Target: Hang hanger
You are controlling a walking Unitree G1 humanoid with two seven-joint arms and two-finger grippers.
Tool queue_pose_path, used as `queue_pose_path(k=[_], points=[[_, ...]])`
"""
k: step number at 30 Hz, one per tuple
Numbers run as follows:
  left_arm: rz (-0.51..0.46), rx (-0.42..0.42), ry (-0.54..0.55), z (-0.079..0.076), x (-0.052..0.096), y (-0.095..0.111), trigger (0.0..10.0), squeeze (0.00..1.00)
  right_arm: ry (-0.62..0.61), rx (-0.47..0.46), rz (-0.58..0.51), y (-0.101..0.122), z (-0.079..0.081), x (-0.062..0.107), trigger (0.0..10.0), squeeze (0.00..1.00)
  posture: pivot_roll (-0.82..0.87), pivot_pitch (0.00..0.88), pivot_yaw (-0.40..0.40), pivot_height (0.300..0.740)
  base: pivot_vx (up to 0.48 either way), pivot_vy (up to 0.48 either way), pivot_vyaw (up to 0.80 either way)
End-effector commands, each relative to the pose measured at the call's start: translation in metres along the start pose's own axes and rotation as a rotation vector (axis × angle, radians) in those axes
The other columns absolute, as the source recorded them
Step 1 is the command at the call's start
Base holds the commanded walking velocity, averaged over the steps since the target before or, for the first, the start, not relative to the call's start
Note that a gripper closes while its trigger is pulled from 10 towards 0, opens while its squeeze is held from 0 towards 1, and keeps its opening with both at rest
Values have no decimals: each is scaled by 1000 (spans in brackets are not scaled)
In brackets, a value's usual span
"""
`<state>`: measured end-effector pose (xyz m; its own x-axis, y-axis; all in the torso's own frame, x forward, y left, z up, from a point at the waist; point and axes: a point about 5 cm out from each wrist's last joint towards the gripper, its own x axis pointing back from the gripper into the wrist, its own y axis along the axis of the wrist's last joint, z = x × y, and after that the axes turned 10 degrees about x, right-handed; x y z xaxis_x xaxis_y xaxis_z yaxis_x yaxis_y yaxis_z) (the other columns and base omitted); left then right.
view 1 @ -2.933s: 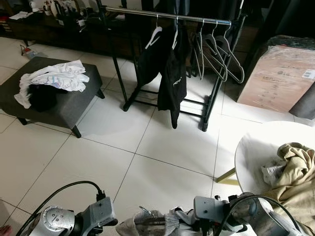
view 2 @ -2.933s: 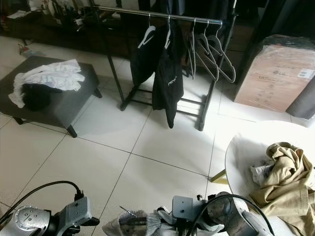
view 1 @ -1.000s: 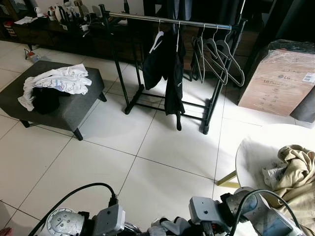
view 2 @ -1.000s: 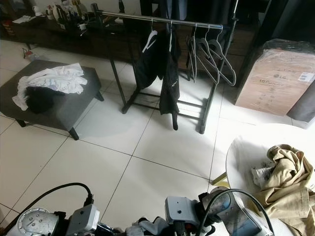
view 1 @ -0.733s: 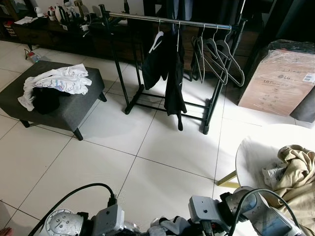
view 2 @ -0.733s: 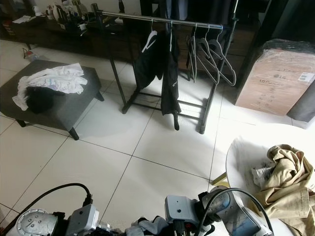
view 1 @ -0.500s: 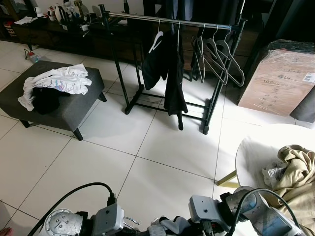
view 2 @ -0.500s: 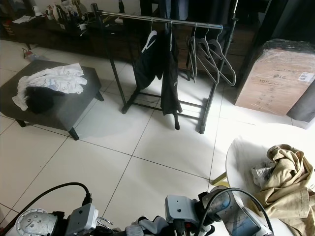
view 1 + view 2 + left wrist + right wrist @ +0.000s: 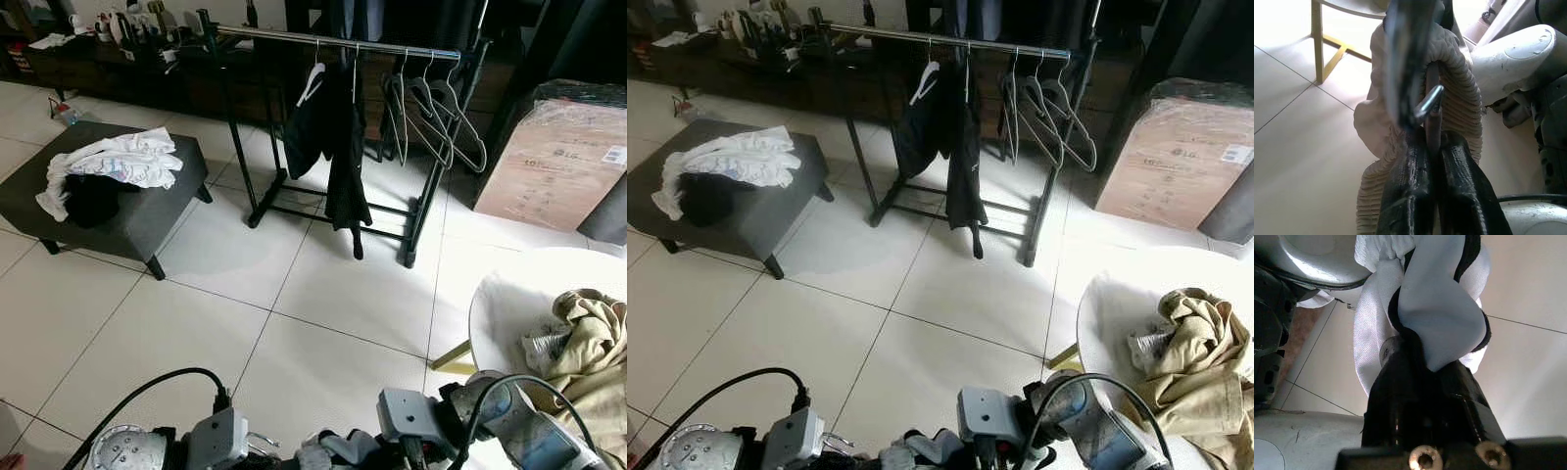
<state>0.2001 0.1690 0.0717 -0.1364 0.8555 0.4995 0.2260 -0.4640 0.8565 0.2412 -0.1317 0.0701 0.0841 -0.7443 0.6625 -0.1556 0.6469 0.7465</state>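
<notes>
A hanger's metal hook (image 9: pixel 1429 100) sticks out of the cream ribbed collar (image 9: pixel 1462 83) of a garment. My left gripper (image 9: pixel 1432 142) is shut on the hanger's neck just below the hook. My right gripper (image 9: pixel 1422 357) is shut on white, black-trimmed cloth (image 9: pixel 1435 318) of the same garment. The bundle (image 9: pixel 333 452) sits between my two arms at the bottom edge of the eye views. Across the tiled floor stands a black clothes rack with a silver rail (image 9: pixel 333 41), carrying black garments (image 9: pixel 333 137) and several empty grey hangers (image 9: pixel 436 117).
A grey ottoman (image 9: pixel 147 211) with white and black clothes (image 9: pixel 118 162) stands to the left. At my right is a round white table (image 9: pixel 509 294) with beige clothes (image 9: pixel 588 343). A wrapped cardboard box (image 9: pixel 554 162) sits right of the rack. Open tiled floor lies between me and the rack.
The camera has shifted slightly, so the rack sits a little farther off and the held garment lower in the picture. My right grip looks the same, but my left gripper, empty before, now holds the hanger.
</notes>
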Motion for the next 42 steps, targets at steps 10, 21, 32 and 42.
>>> queue_pose_path(k=[10,21,32,42], points=[[14,27,0,4,0,-2,10000,1000,14,4,-28,2,3,5,0,0,-64,165,7,740,0,0,0],[10,37,-7,3,-2,-1,10000,0,38,-1,-45,4,5,6,0,0,-63,173,3,740,0,0,0],[19,65,-109,-1,-5,2,10000,0,52,3,-57,8,5,7,0,0,-68,177,1,740,0,0,0],[23,65,-111,1,-6,4,0,0,52,-2,-60,9,6,8,0,0,-69,182,3,740,0,0,0]])
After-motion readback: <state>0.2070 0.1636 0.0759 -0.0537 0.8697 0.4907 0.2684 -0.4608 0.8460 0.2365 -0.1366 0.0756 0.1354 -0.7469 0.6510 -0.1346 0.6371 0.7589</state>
